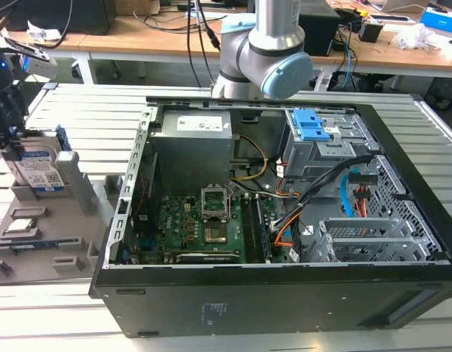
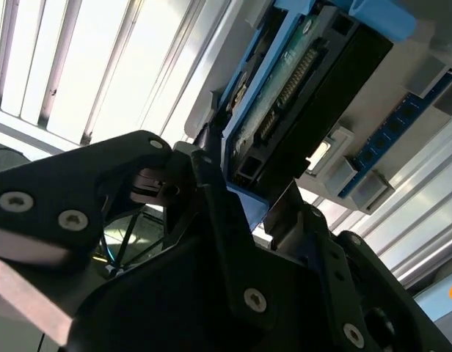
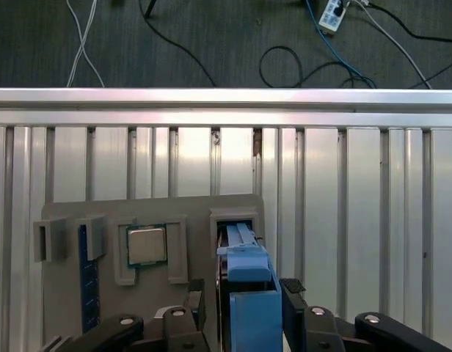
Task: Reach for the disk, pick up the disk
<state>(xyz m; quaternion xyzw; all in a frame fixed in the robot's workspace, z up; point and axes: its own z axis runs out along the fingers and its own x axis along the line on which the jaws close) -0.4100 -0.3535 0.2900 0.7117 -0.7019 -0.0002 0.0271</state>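
Now we are straddling the upright disk (image 3: pixel 249 326) in its holder (image 3: pixel 182 213) with the tool (image 3: pixel 244 293) for a side grip; we are not clamping it yet.

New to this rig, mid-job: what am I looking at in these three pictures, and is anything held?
The grey jointed machine is a robot arm. The exterior view looks across a slatted metal table at an open computer case. Both wrist views ride on the arm and look past its end effector. That end effector sits around the disk, which stands upright in a grey holder tray at the exterior view's left. A processor chip lies in the tray beside it. The disk is not gripped yet.
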